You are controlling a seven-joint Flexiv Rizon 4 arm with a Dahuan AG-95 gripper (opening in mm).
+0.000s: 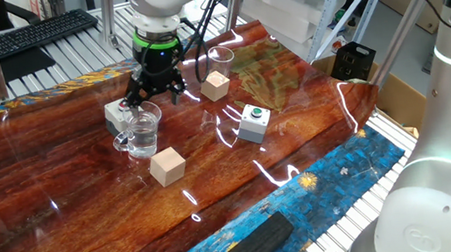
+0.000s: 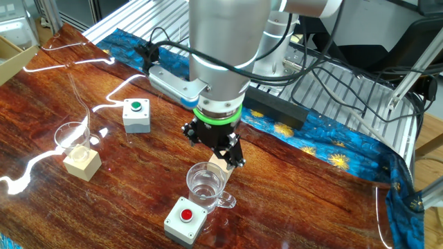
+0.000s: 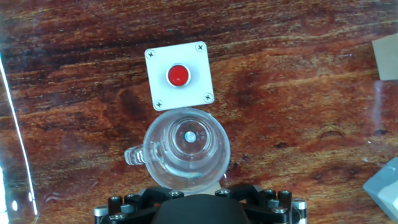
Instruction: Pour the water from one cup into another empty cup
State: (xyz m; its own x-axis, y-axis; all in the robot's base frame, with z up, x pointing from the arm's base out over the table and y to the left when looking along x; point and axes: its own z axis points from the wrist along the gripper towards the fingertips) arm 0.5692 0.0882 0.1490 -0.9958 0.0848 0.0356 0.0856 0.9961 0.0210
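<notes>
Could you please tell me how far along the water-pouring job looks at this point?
Nothing looks poured yet: the handled glass mug stands upright on the table beside the red-button box. In hand: the open pincer hangs just above the mug, gripping nothing. Left: grasping, carrying and tipping it into the small clear cup beside a wooden cube.

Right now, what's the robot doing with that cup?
The gripper hangs open, pointing straight down, just beside the glass mug, not holding it. The mug stands upright on the table next to a red button box. The small empty cup waits farther off by a wooden cube. Nothing is being poured.
</notes>
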